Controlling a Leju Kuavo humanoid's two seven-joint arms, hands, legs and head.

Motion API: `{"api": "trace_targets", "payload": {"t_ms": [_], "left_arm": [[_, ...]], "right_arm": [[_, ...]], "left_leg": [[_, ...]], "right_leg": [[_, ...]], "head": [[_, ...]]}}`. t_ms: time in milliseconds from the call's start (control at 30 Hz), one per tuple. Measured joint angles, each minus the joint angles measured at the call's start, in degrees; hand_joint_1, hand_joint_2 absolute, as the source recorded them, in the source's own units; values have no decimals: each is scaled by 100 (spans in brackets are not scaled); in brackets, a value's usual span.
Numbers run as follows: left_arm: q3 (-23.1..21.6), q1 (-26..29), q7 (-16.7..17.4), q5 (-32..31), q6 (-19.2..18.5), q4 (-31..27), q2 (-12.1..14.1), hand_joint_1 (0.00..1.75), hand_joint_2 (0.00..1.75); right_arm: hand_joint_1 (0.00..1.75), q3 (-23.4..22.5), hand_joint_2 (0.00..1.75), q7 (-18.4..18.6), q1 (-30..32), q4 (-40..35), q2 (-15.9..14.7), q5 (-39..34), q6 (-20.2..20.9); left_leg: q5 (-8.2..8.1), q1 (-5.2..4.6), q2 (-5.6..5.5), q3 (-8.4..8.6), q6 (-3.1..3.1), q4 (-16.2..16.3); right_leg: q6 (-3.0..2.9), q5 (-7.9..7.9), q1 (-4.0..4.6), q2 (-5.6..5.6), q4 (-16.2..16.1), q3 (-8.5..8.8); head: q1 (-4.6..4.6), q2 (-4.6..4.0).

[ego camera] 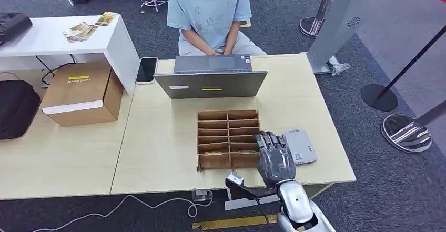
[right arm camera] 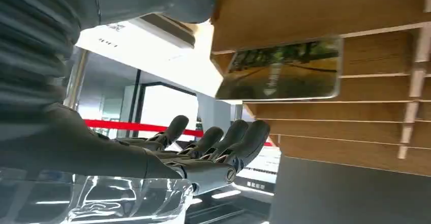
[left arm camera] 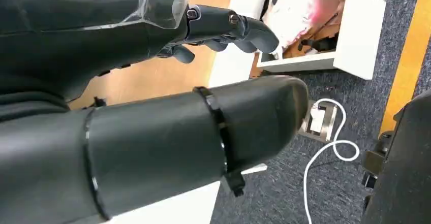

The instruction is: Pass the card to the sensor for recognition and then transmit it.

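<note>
Grip: right robot hand (ego camera: 274,158) hovered with fingers apart, holding nothing, by the card (right arm camera: 282,69) in the cardboard organizer (ego camera: 228,137).
Advice: pinch the card's free edge squarely.

Silver right forearm (ego camera: 295,200), dark grey glossy hand (ego camera: 273,158) (ribbed grey wrist cover, small screws at knuckles).

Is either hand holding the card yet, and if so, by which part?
No. The right hand reaches toward the card standing in the cardboard divider box, fingers extended and apart, not closed on it. The left hand holds nothing.
</note>
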Motion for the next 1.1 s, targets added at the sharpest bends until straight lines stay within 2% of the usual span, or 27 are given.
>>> {"api": "trace_targets", "payload": {"t_ms": [167,200,333,367,467,500,533,567,767,967,1033,1100], "left_arm": [[0,0,-2,-13,0,0,-2,0,0],[0,0,-4,-13,0,0,-2,0,0],[0,-1,-17,-13,0,0,-2,0,0],[0,-1,-17,-13,0,0,-2,0,0],[0,-2,-22,-4,0,0,0,0,0],[0,-2,-26,-2,0,0,0,0,0],[0,-3,-35,0,0,0,-2,0,0],[0,-3,-37,0,0,0,-2,0,0],[0,-7,-72,0,0,0,-2,0,0],[0,-10,-98,-2,0,0,-2,0,0],[0,-10,-105,-2,0,0,-2,0,0],[0,-11,-107,-4,0,0,0,0,0]], "right_arm": [[63,74,175,-17,-7,35,17,0,22],[59,81,175,-15,-8,37,17,0,44],[75,96,175,7,-17,37,17,0,77],[73,98,175,7,-18,37,17,0,76],[89,98,175,7,-21,37,17,0,76],[110,98,175,7,-21,37,17,0,77],[110,100,175,7,-21,37,17,0,76],[136,103,175,7,-21,37,17,0,77],[147,142,175,15,-54,55,17,0,72],[150,197,175,4,-79,90,20,2,55],[145,210,175,4,-83,101,20,0,46],[154,221,175,7,-85,116,20,2,28]], "left_leg": [[0,0,0,0,0,0],[0,0,0,-1,0,0],[0,0,0,-1,0,0],[0,0,0,-1,0,0],[0,0,0,-1,0,0],[0,0,0,-1,0,0],[0,0,0,-1,0,0],[0,0,0,-1,0,0],[0,0,-1,-1,0,0],[0,0,-1,-1,0,0],[0,0,-1,-1,0,0],[0,0,-1,0,0,0]], "right_leg": [[0,0,0,0,0,0],[0,0,0,0,0,0],[0,0,0,0,0,0],[0,0,0,-1,0,0],[0,0,0,-1,0,0],[0,0,0,-1,0,0],[0,0,0,-1,0,0],[0,0,0,-1,0,0],[0,0,0,-1,0,0],[0,0,0,-1,0,0],[0,0,0,-1,0,0],[0,0,0,-1,0,0]], "head": [[0,0],[0,0],[0,0],[0,0],[-2,0],[0,0],[-2,0],[0,0],[-2,0],[0,0],[-2,0],[0,0]]}}
